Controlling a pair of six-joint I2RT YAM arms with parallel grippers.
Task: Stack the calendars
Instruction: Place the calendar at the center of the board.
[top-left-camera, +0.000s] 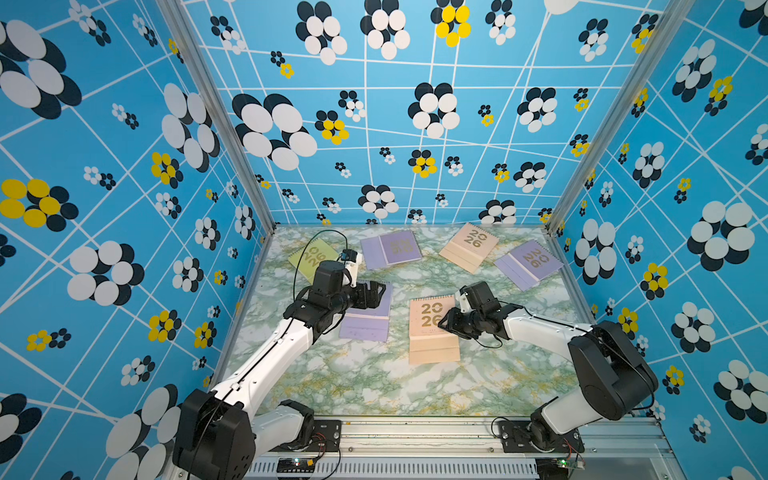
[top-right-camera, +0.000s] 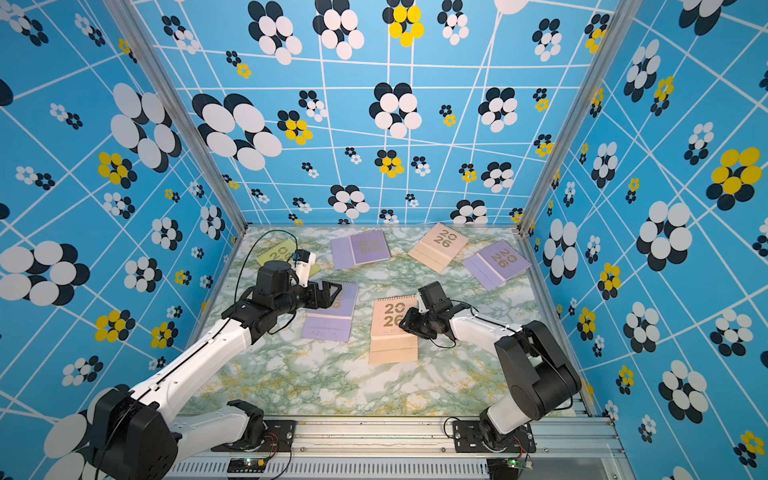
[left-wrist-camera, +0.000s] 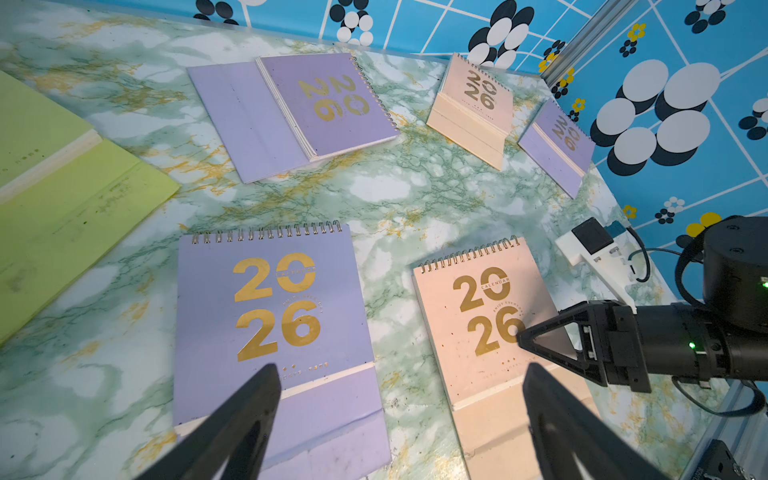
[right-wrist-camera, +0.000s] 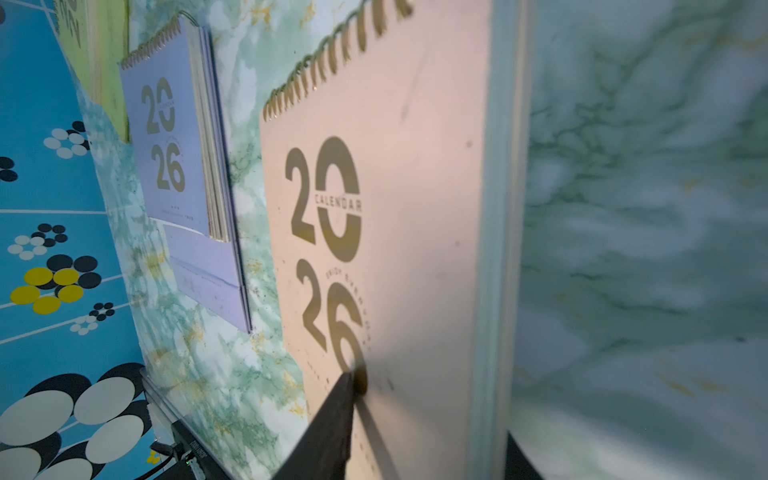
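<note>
Three blue walls (top-left-camera: 395, 124), white lines, black-white-yellow flower print; aluminium corner posts (top-left-camera: 218, 116); green-white marble-pattern tabletop (top-left-camera: 374, 382); aluminium rail (top-left-camera: 415, 432) along front edge.

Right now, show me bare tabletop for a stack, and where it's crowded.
Widest free patch: the green marbled tabletop between the near lilac spiral-bound calendar, the near peach calendar and the aluminium front rail. Smaller gap: mid-table beyond them. Crowded: the far edge, with yellow-green calendar, middle lilac calendar, far peach calendar and corner lilac calendar.
</note>
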